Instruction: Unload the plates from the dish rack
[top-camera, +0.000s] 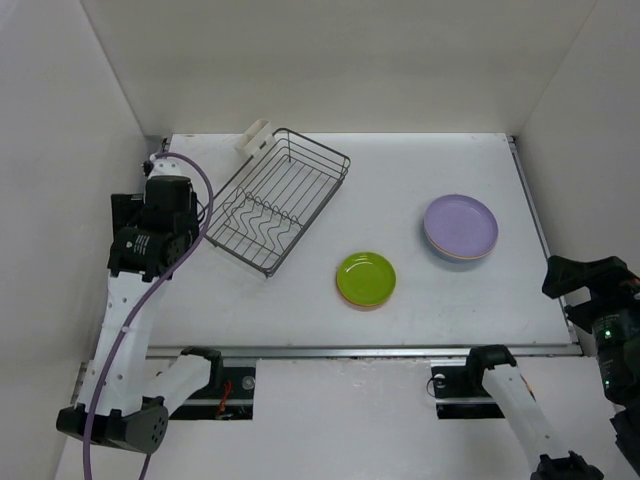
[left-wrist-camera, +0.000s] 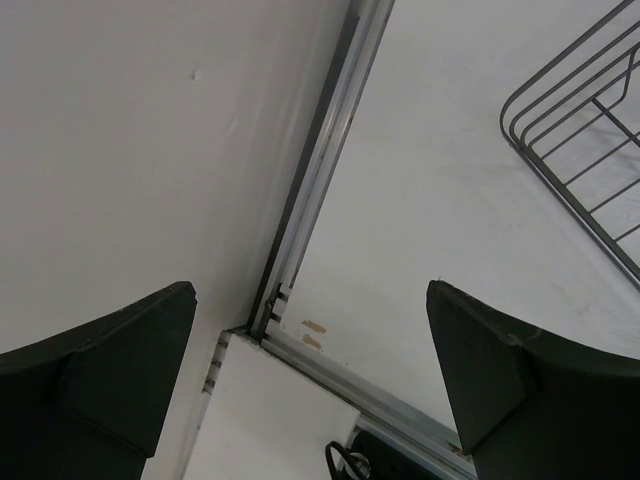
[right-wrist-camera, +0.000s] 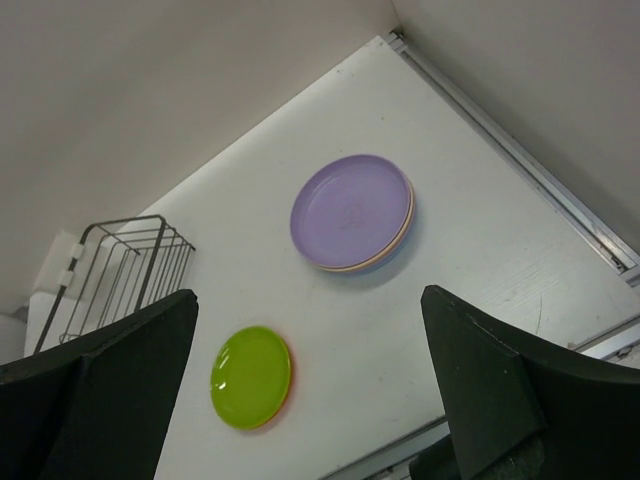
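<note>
Two plate stacks lie flat on the table (top-camera: 450, 160), both outside the dish rack (top-camera: 280, 200). Rack is a dark wire basket on the far-left part of the table, turned at an angle. Cream box (top-camera: 253, 137) sits on its far corner, near the back wall. Inside the rack only its own wavy wire dividers (top-camera: 262, 215) show, with table surface visible through the wires.

Green plate (top-camera: 366, 278) sits near the table's middle, toward the near edge, right of the rack's near corner and apart from it. An orange-pink rim shows under it, so at least one more plate lies beneath. Purple plate (top-camera: 460, 226) is right of the green one, well apart from the rack, with a pinkish rim of another plate under it. How many plates lie below either top plate, cannot tell. Right wrist view gives the same layout: purple stack upper middle, green stack lower left, rack end at the left edge.

Left arm (top-camera: 150, 240) stands just beside the rack's left long side, by the left wall. Left pincer (left-wrist-camera: 320, 390) has its fingers (left-wrist-camera: 120, 370) wide apart, gripping nothing. The table edge and wall are below it, and a rack corner is at the upper right of that view. Right arm (top-camera: 600, 300) is off the table's near right corner. Right pincer (right-wrist-camera: 310, 390) has its fingers (right-wrist-camera: 500, 390) wide apart, gripping nothing, well apart from both stacks.
</note>
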